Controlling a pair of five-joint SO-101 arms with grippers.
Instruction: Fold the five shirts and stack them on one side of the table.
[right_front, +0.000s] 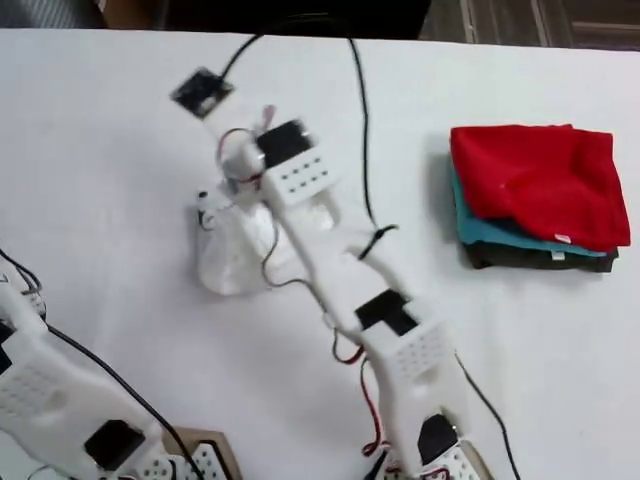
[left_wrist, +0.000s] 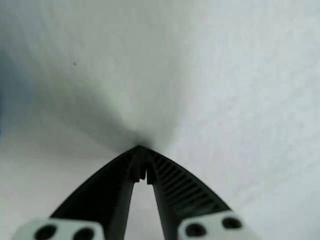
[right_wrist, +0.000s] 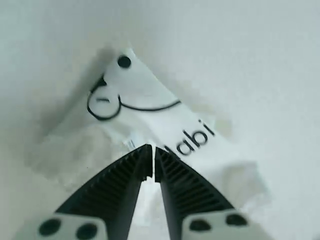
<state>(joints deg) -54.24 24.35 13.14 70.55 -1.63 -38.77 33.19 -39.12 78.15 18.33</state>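
Right jaws tight on white shirt (right_wrist: 150, 90) with black drawing and lettering

Black-printed white shirt (right_front: 235, 255); red shirt (right_front: 540, 180), teal shirt (right_front: 497, 236), dark shirt (right_front: 520, 260).

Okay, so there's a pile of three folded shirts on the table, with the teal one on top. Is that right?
Not quite. The pile does hold three folded shirts, but the red shirt is the one on top. The teal shirt lies under it, above a dark shirt at the bottom. The high view shows this.
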